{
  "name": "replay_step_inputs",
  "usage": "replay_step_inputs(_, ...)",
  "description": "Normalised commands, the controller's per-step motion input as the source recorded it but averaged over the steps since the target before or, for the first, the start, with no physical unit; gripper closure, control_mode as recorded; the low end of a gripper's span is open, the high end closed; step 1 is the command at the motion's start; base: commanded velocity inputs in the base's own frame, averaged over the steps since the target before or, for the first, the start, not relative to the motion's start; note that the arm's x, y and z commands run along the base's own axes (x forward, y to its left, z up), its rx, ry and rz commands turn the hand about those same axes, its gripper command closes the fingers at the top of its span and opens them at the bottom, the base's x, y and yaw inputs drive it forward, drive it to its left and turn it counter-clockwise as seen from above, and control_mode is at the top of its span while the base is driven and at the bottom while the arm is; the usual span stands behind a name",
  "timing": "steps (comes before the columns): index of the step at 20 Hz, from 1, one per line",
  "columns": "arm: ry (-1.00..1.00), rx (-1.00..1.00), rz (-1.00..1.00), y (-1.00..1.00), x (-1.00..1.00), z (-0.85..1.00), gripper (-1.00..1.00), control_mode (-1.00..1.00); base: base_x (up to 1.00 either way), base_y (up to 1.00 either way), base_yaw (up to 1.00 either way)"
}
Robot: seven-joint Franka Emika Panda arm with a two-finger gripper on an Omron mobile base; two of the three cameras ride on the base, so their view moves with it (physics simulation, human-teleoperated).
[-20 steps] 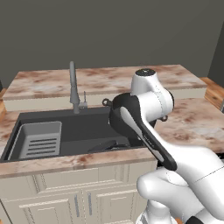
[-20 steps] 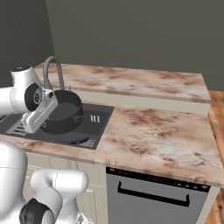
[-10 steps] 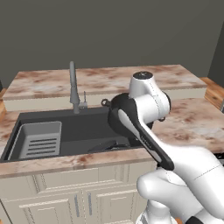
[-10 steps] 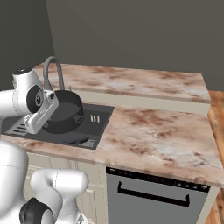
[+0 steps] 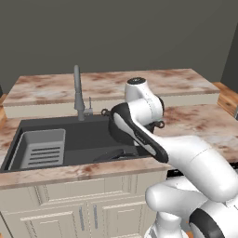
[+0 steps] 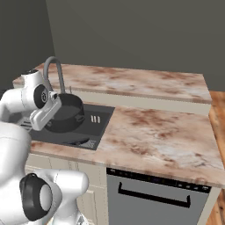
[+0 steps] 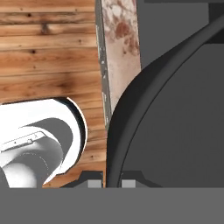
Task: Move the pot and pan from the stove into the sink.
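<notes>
The dark grey pot (image 6: pixel 66 112) hangs tilted above the right end of the sink (image 6: pixel 97 127), its wall filling the right side of the hand view as the pot (image 7: pixel 175 127). My gripper (image 7: pixel 105 183) is shut on the pot's rim, one fingertip on each side of the wall. In the left base view my forearm hides most of the pot (image 5: pixel 115 133), and one of its loop handles pokes out on the arm's right. The black pan (image 5: pixel 113 155) lies in the sink basin (image 5: pixel 79 139), with its long handle showing near the front wall. The stove is out of view.
A tall grey faucet (image 5: pixel 78 95) stands behind the basin. A light grey ribbed rack (image 5: pixel 42 148) fills the basin's left end. Marble counter (image 6: pixel 158 132) stretches to the right, with a dishwasher front (image 6: pixel 154 193) below it. Wooden floor (image 7: pixel 48 48) lies under the hand.
My arm and the pot in its grip have shifted slightly to the left over the sink. The pan and the rack have not moved.
</notes>
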Motion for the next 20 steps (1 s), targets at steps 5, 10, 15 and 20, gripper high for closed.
replay_step_inputs(5, 0.02, -0.02, 0.0, 0.13, 0.34, -0.22, 1.0, -1.0, 0.0, 0.0, 0.0)
replay_step_inputs(10, 0.0, -0.04, 0.02, 0.02, 0.06, -0.22, 1.0, -1.0, 0.0, 0.0, 0.0)
replay_step_inputs(15, 0.0, 0.05, 0.13, -0.22, 0.0, -0.18, 1.0, -1.0, 0.0, 0.0, 0.0)
replay_step_inputs(20, 0.0, 0.14, 0.13, -0.24, 0.0, -0.06, 1.0, -1.0, 0.0, 0.0, 0.0)
